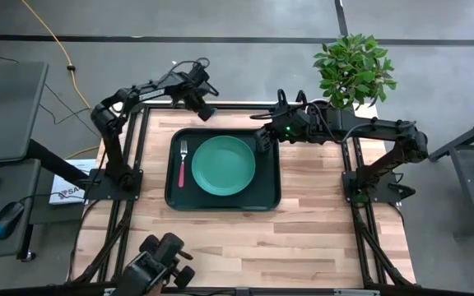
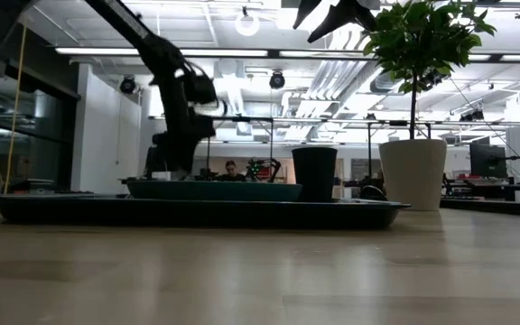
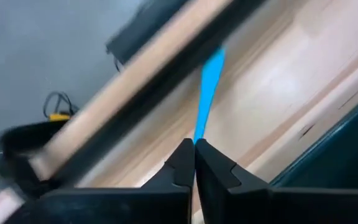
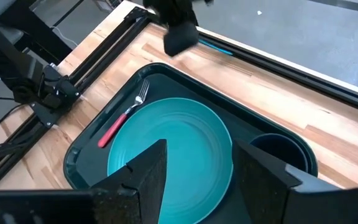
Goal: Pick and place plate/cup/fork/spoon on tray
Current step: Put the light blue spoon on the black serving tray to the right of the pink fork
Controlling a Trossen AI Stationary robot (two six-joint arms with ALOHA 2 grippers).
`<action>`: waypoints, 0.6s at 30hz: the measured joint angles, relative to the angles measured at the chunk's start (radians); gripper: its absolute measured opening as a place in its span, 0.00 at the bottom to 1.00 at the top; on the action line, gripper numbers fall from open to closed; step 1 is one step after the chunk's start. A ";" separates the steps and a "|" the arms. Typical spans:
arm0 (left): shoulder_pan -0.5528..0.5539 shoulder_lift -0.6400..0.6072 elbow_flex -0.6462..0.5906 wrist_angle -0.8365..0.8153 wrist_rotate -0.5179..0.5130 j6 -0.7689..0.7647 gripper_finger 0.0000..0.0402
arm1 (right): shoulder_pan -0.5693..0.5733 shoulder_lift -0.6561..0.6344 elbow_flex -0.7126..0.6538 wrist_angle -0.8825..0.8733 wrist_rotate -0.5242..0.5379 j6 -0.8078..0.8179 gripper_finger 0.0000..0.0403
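Left gripper (image 3: 194, 163) at the table's far edge, fingers pinched tight on the teal spoon (image 3: 207, 93), held above the wood. Right gripper (image 4: 197, 171) partly open, gripping nothing, hovering over the tray (image 1: 271, 197). Plate (image 1: 223, 164) centered on tray, fork (image 1: 182, 163) along its left side, cup (image 4: 279, 151) in the far right corner.

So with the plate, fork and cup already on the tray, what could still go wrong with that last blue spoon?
The left gripper pinches the spoon only at the thin part of its handle, so it might twist or slip out on the way over. The tray is crowded too: the plate fills the middle, the fork lies beside it and the cup takes a corner, so the spoon could land on something. The right gripper hovers open above the tray, in the way.
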 joint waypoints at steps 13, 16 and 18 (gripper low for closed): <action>-0.086 -0.254 0.002 -0.026 0.021 -0.057 0.00 | 0.000 0.000 0.000 0.000 0.003 -0.060 0.43; -0.097 -0.257 0.002 -0.058 0.014 -0.056 0.00 | 0.000 0.000 0.000 0.000 0.002 -0.060 0.43; -0.095 -0.255 -0.013 -0.065 -0.015 -0.056 0.00 | 0.000 0.000 0.000 0.000 0.000 -0.060 0.43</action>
